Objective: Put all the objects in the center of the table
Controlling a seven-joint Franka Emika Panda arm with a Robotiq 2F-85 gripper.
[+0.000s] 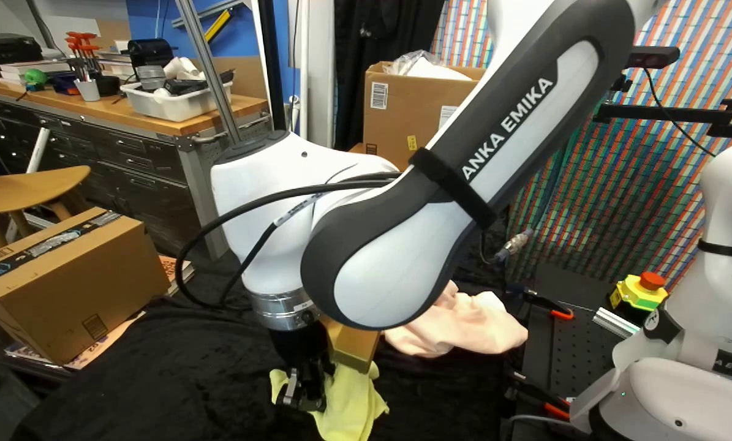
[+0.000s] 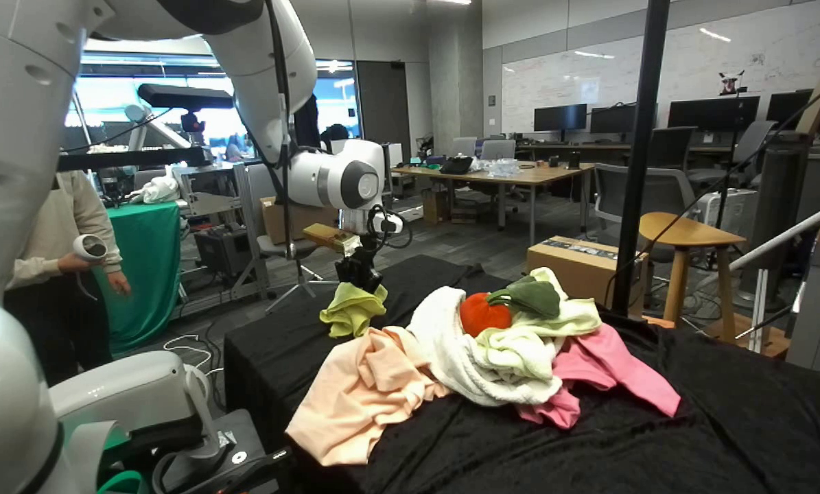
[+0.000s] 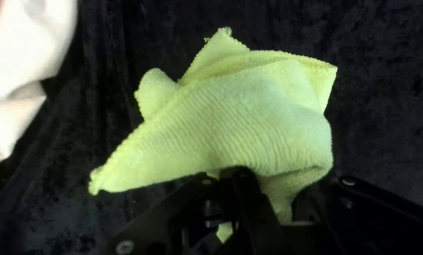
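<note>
While the big white robot arm (image 2: 12,213) fills the left side of the frame up close in an exterior view, the black tabletop (image 2: 759,418) runs along the bottom. A peach cloth (image 2: 361,405) lies there scrunched, lower mid. Next is the pile (image 2: 499,350), ctr to right: pink cloth (image 2: 619,374) poking out low down, white towel (image 2: 440,329) & pale green cloth (image 2: 536,336) over it, w/ a red round thing (image 2: 485,313) & a dark green soft thing (image 2: 534,297) on top. The yellow cloth (image 2: 352,310) is behind the peach one, a bit left of ctr, apart from the pile. The hand (image 2: 361,278) is right above it; in the wrist view the cloth bunches up thin btwn the fingers (image 3: 248,194), so the hand is pinching it. Can't tell if it touches the tabletop too. Farther back: person (image 2: 60,226) w/ white gadget (image 2: 90,248) at left, cardboard box (image 2: 571,274) & wood stool (image 2: 692,230) at right. Farthest, upper right: dark screens (image 2: 560,118) & whiteboard (image 2: 581,75).
</note>
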